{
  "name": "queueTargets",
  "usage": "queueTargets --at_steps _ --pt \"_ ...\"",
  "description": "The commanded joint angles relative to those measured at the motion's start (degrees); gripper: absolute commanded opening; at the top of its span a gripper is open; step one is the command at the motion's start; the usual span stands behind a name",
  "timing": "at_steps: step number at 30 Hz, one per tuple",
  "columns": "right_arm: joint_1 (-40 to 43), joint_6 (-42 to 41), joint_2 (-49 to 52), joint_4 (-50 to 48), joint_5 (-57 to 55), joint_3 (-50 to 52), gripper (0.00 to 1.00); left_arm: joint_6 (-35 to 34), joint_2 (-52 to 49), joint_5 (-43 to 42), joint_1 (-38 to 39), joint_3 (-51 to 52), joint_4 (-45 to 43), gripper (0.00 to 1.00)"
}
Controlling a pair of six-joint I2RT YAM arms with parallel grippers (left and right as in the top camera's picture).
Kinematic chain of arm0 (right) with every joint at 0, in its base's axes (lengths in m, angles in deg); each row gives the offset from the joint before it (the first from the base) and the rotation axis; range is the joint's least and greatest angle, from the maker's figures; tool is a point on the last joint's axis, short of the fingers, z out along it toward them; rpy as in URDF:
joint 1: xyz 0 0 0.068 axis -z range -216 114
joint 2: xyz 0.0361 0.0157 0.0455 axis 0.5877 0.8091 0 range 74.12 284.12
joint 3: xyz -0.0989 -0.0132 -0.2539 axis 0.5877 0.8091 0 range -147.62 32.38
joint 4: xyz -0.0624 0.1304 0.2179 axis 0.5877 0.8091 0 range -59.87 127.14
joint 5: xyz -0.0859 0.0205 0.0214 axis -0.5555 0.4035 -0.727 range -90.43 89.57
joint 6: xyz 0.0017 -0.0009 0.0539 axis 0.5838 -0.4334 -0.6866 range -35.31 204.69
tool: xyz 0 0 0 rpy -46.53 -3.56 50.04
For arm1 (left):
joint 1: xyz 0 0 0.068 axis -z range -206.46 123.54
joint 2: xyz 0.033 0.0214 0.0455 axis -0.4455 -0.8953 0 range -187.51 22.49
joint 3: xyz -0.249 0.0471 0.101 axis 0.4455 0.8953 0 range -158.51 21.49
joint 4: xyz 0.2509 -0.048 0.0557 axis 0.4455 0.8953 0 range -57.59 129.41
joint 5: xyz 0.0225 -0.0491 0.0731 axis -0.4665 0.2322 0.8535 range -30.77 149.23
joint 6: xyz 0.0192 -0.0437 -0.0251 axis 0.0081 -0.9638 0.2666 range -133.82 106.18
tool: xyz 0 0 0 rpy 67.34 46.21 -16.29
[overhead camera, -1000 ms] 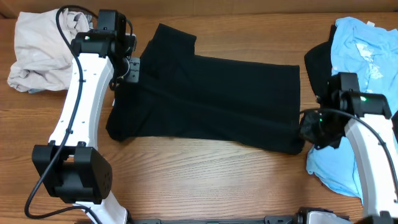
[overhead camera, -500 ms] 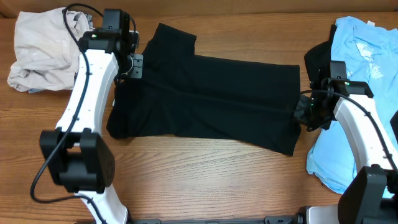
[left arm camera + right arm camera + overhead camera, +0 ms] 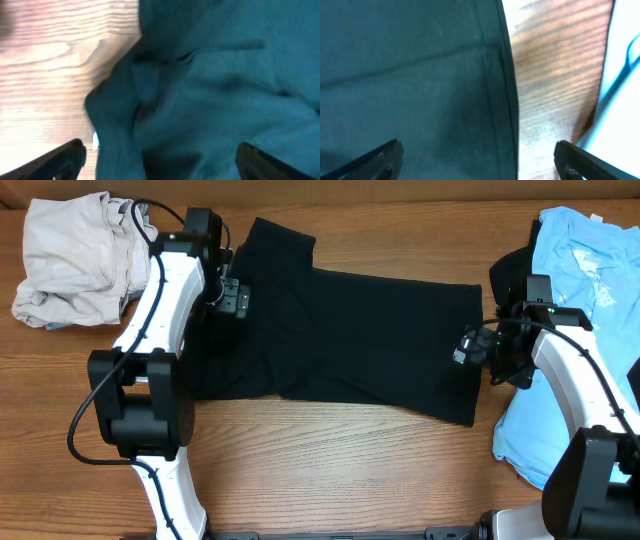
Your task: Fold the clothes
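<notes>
A black garment [image 3: 340,340] lies spread flat across the middle of the wooden table [image 3: 330,470]. My left gripper [image 3: 236,299] hovers over its left part near the sleeve, jaws wide open with nothing between them. In the left wrist view the rumpled dark cloth [image 3: 210,90] fills the frame under the left gripper [image 3: 160,165]. My right gripper [image 3: 468,347] sits over the garment's right edge, also open and empty. The right wrist view shows that hemmed edge [image 3: 507,90] running between the spread fingertips [image 3: 382,157], with the right gripper [image 3: 480,162] above it.
A crumpled beige garment [image 3: 70,260] lies at the back left. A light blue shirt [image 3: 580,280] lies at the right edge, with another dark piece of clothing [image 3: 508,275] beside it. Bare wood runs along the front of the table.
Both grippers have opened and let go of the black garment. The left one moved right onto the cloth; the right one moved toward the back of the table, over the garment's right edge.
</notes>
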Motion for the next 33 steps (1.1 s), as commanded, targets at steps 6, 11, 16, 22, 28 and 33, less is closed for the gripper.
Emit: queueTargets --at_steps 6,11,16,22,28,33 --pt "0.22 -0.33 -8.83 11.63 3.28 -6.43 1.0 -4.92 8.68 -0.2 0.35 -21.2 20.22 1.0" --pt "0.22 -1.92 -15.76 17.46 3.48 -4.96 1.0 -7.34 13.11 -0.13 0.37 -21.31 29.9 1.0" --pt "0.22 -2.23 -20.92 16.2 5.4 1.86 1.0 -9.25 15.19 -1.18 0.35 -12.31 30.36 1.0" --pt "0.22 -1.7 -20.85 9.84 5.38 9.44 1.0 -10.05 15.34 -0.07 -0.11 3.93 21.42 1.0" --pt "0.22 -0.04 -20.85 7.58 5.14 11.23 0.99 -4.39 15.3 -0.26 -3.17 17.49 8.26 1.0" --pt "0.22 -0.04 -20.85 7.3 4.92 11.23 0.98 12.0 15.28 -10.75 -6.56 25.49 -4.68 1.0"
